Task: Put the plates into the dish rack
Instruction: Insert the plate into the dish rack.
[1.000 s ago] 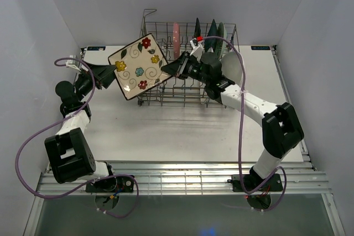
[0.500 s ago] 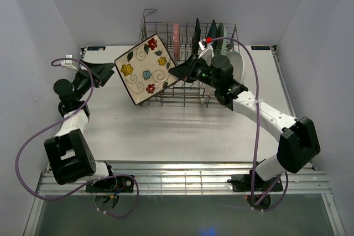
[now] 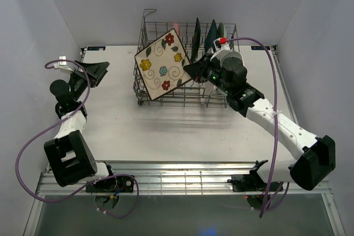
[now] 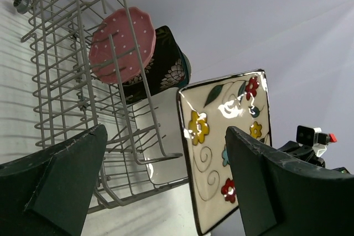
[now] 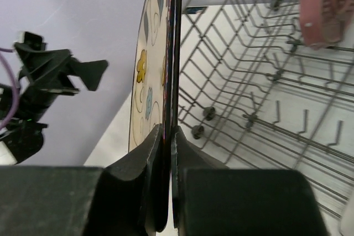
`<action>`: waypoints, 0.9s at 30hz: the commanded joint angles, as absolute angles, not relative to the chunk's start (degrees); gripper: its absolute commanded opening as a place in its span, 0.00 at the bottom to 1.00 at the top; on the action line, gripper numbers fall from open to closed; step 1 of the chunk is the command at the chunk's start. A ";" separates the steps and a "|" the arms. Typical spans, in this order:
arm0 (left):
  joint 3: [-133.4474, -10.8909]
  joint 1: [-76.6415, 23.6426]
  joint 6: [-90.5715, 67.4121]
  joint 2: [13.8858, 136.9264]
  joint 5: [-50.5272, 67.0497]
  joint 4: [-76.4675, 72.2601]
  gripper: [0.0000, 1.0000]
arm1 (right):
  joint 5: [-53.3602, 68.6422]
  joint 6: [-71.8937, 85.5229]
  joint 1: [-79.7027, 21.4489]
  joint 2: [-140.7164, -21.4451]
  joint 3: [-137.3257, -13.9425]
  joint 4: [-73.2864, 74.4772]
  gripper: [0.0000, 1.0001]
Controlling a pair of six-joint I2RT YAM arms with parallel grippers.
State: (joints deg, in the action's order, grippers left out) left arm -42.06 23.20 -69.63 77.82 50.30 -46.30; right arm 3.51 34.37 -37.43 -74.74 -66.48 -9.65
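Note:
My right gripper is shut on the right edge of the cream floral square plate, which hangs tilted on one corner over the left end of the dish rack. In the right wrist view its fingers pinch the plate's rim beside the rack wires. Standing in the rack are a pink dotted plate, a dark patterned one, a teal one and a mint-green one. My left gripper is open and empty, left of the rack.
The left wrist view looks between its wide-apart fingers at the floral plate and a white dish low in the rack. White walls close in the table on three sides. Purple cables loop beside both arms.
The right arm has carried the floral plate to the right, from left of the rack to over its left end. The left gripper has drawn back to the left, away from the plate's corner.

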 commanded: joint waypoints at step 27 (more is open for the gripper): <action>-43.68 23.38 -67.68 76.20 49.48 -45.70 0.98 | -29.96 19.08 -37.35 -65.74 -69.52 -20.74 0.08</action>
State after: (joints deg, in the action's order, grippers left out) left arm -42.06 23.18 -68.73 77.82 49.93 -45.41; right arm -25.36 20.78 -37.52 -67.13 -66.48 -3.16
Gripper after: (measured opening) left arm 0.979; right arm 0.114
